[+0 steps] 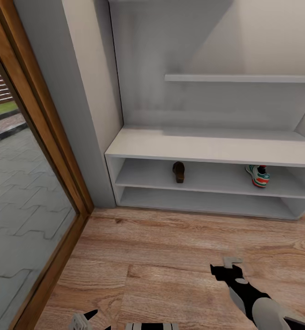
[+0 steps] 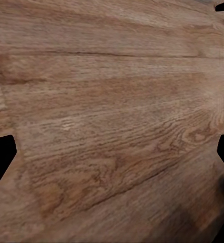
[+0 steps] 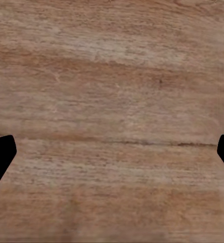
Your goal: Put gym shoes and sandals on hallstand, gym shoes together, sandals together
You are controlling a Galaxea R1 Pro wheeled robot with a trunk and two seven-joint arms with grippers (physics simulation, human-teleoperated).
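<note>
Both jaws stand wide, nothing between them: each wrist view has dark fingertips at opposite edges with bare planks in the gap.

Head view: my right gripper (image 1: 226, 270) hangs low over the corridor floor (image 1: 170, 256), arm coming in from the lower right corner. My left gripper (image 1: 85, 319) pokes in at the bottom edge, also above the floor. Hallstand (image 1: 207, 146) sits ahead against the wall, pale grey-white, bench top over two open shelves, one stepped upper shelf visible higher up. One sandal (image 1: 178, 172) lies on the upper open shelf, roughly mid-left, under the bench top. One gym shoe (image 1: 258, 175) is on the same shelf, well apart to the right of the sandal. Lower open shelf holds nothing I can see. Wood-framed glass door (image 1: 28, 192) runs down the left side, grey paving outside.

Left wrist view: wood-grain planks, fingertips (image 2: 1, 159) dark at both side edges, far apart. Faint shadow at one corner.

Right wrist view: same flooring, a plank seam running across, fingertips (image 3: 0, 154) at both side edges, far apart.
</note>
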